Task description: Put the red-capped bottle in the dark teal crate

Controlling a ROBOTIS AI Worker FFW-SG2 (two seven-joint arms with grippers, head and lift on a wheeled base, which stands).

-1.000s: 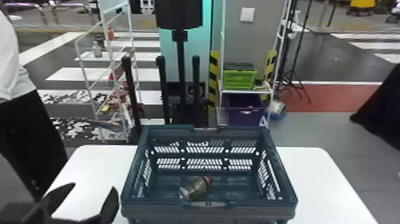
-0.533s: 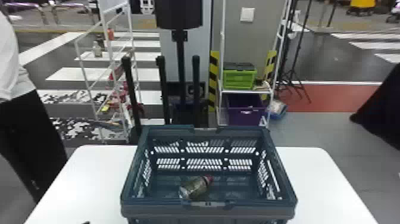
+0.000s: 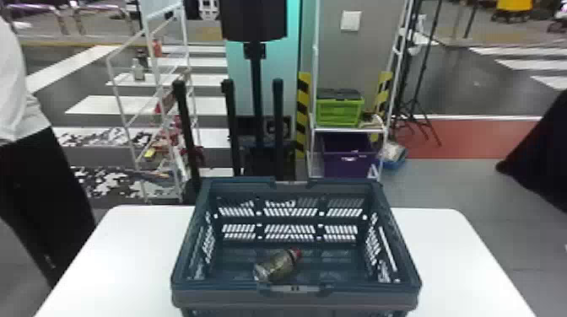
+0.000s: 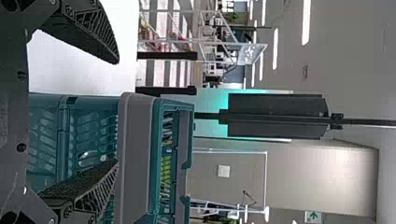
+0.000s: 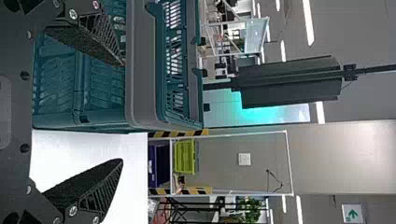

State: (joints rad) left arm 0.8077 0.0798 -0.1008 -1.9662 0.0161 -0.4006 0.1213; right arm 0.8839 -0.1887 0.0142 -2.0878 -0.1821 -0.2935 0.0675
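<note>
The white table [image 3: 455, 261] holds the dark teal crate [image 3: 228, 298] — red-capped bottle [image 3: 277, 265] inside.

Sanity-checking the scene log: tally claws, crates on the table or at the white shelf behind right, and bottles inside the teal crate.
Claws: 2 (left claw, right claw)
Crates: 3 (dark teal crate, green crate, purple crate)
Bottles: 1 (red-capped bottle)
Total: 6

My left gripper [image 4: 116, 112] and right gripper [image 5: 123, 112] look alike: black fingers [image 5: 88, 184] tapering to narrow tips, slanting ribs along their sides, their inner faces dark and grainy. Silvery screws [image 5: 73, 211] dot my black finger mounts [image 5: 60, 204], and small round holes [image 4: 21, 147] mark my flat, dark grey plates [image 4: 13, 112]
</note>
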